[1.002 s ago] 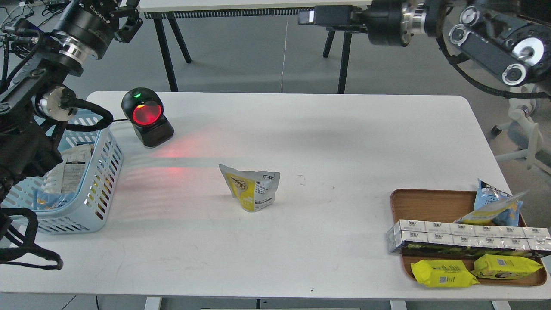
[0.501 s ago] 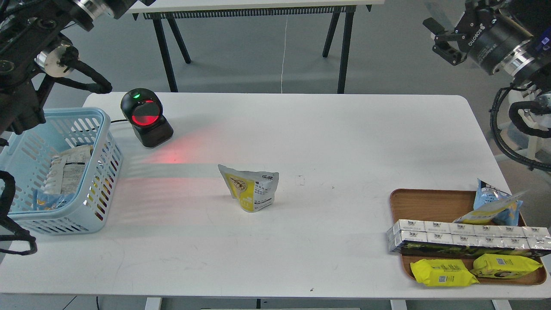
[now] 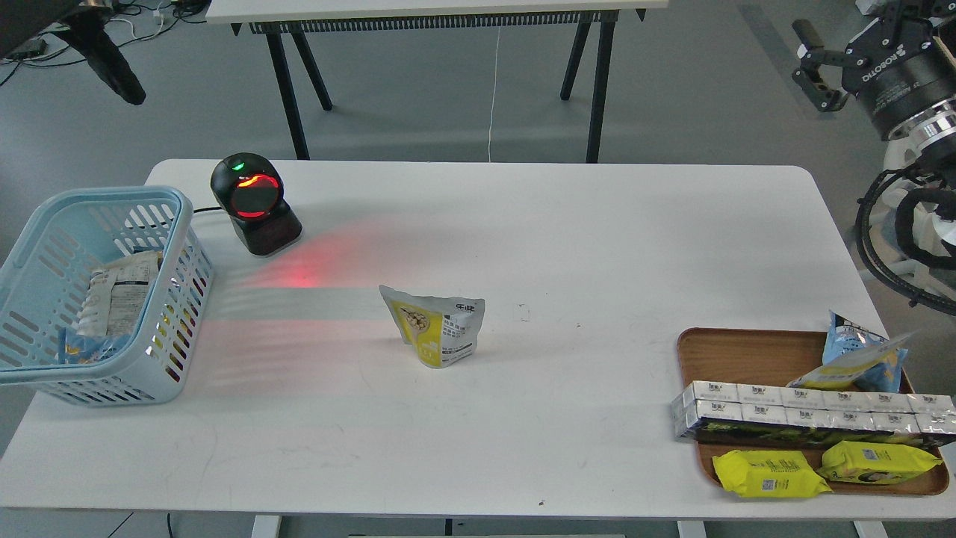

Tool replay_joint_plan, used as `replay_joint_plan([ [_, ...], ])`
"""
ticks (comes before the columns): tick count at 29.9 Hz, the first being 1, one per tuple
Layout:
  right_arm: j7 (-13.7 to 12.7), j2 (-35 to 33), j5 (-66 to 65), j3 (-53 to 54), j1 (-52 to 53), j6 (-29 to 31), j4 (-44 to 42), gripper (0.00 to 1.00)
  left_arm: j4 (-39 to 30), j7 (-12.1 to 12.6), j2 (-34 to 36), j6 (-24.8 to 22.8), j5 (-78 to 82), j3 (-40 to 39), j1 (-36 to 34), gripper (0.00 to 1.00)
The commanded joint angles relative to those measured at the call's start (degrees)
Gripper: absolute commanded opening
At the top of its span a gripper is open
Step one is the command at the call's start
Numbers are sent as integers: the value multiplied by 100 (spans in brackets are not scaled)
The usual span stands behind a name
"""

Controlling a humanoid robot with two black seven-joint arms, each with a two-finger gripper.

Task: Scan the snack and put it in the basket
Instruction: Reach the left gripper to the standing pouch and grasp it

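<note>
The snack (image 3: pixel 437 327), a small pouch with a yellow lower front and a white top with dark print, stands upright near the middle of the white table (image 3: pixel 567 239). The light blue slotted basket (image 3: pixel 181 224) sits at the table's left edge and holds a white printed pouch (image 3: pixel 119 295) and a light blue pack. My right gripper (image 3: pixel 814 67) is open and empty, high at the top right, off the table's far right corner and far from the snack. My left gripper is out of view; only a black part of that arm (image 3: pixel 108 56) shows at the top left.
A black barcode scanner (image 3: pixel 254 202) with a red glowing window stands at the back left and casts red light on the table. A brown wooden tray (image 3: pixel 747 351) at the front right holds silver boxes, yellow flat packs and a light blue and yellow pouch.
Both arms have pulled up and outward. The left arm has left the basket area and is almost out of view. The right gripper has swung to the far right. The snack has not moved.
</note>
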Motion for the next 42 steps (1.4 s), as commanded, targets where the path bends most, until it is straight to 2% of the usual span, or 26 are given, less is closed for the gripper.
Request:
replay_joint_plan([
  [1,-1,27,52,12,-66,0,8,100,-525,0,88,0,384,541,-230,100],
  [13,-1,35,61,20,-224,0,16,100,-2353,0,290,0,2062,2105,-1162,98],
  [20,-1,18,69,143,-260,0,16,100,-3136,0,220,0,2870,3397,-1567,93],
  [28,-1,35,236,143,-260,0,25,100,-3146,0,-61,0,3312,3838,-1541,90],
  [32,-1,9,245,143,-260,0,78,100,-3101,0,-158,215,3321,3873,-1523,90],
  [42,-1,-44,245,152,-347,0,254,100,-2408,0,-729,585,3329,3873,-1190,90],
])
